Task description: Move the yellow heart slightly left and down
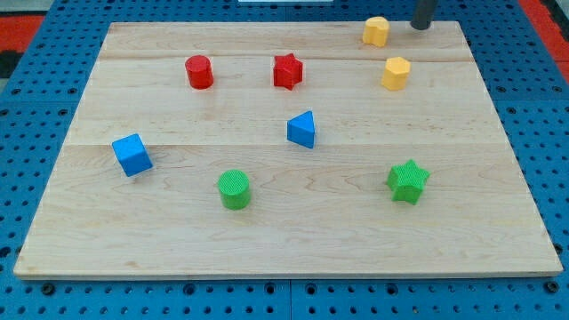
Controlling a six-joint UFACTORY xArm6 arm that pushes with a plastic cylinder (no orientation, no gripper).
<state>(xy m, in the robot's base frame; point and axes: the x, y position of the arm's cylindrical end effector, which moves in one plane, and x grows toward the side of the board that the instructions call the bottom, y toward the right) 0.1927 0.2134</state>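
Observation:
The yellow heart (376,31) sits at the view's top right, close to the board's top edge. My tip (420,27) stands just to the right of it, a small gap apart, not touching. A yellow hexagonal block (396,73) lies a little below and to the right of the heart.
A red star (287,71) and a red cylinder (199,72) lie to the left of the yellow blocks. A blue triangle (302,130) is at centre, a blue cube (132,155) at left, a green cylinder (235,189) at the bottom middle and a green star (408,181) at the bottom right. The wooden board (498,240) lies on a blue perforated base.

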